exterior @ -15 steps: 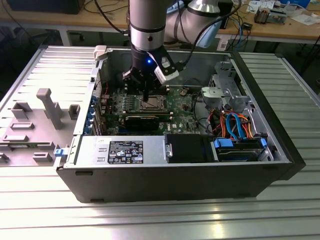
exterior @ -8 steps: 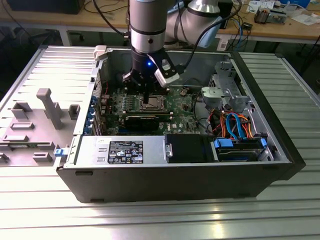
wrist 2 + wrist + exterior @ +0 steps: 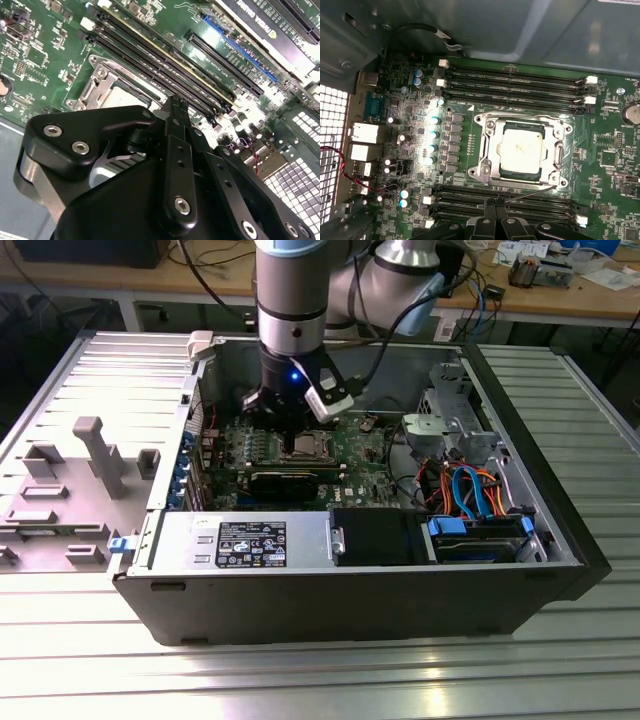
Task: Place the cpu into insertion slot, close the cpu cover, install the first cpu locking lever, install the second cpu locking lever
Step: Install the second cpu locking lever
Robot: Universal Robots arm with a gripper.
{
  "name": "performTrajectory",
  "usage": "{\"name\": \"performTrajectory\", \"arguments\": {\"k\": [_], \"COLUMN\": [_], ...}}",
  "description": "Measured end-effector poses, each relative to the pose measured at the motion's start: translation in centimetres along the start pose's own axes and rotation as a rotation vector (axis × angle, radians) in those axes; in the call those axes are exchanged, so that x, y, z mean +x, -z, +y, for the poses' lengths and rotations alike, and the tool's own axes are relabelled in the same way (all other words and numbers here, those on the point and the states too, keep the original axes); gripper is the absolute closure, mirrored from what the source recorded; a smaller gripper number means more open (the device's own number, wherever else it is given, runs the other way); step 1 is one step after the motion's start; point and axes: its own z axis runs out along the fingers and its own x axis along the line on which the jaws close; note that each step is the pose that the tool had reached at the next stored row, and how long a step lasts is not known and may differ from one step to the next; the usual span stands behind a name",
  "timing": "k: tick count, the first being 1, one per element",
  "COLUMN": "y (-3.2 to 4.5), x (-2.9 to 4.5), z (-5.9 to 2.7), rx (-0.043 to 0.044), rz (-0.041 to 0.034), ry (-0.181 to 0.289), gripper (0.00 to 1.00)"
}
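The cpu lies flat in the insertion slot, its pale silver face showing through the window of the cpu cover, which is down over it. A thin wire locking lever runs along the socket's edge on the gripper's side. Its free end sits right at the fingertips of my gripper. The two fingers are pressed together, shut, with nothing seen between them. In the second wrist view the gripper hangs just beside the cover. In the exterior view the gripper is low over the green board, inside the case.
Long black memory slots flank the socket on two sides, one row directly under the fingers. A graphics card, a power supply and a drive cage with coloured cables fill the case. Its walls rise all around.
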Motion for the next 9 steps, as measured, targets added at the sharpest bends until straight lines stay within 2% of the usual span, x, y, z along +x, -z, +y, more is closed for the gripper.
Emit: {"name": "performTrajectory", "arguments": {"k": [4,9], "y": [-0.66,-1.16], "x": [0.70,0.76], "z": [0.07,0.06], "rx": [0.0000,-0.0002], "rz": [0.0001,0.0017], "ry": [0.000,-0.003], "gripper": [0.89,0.89]}}
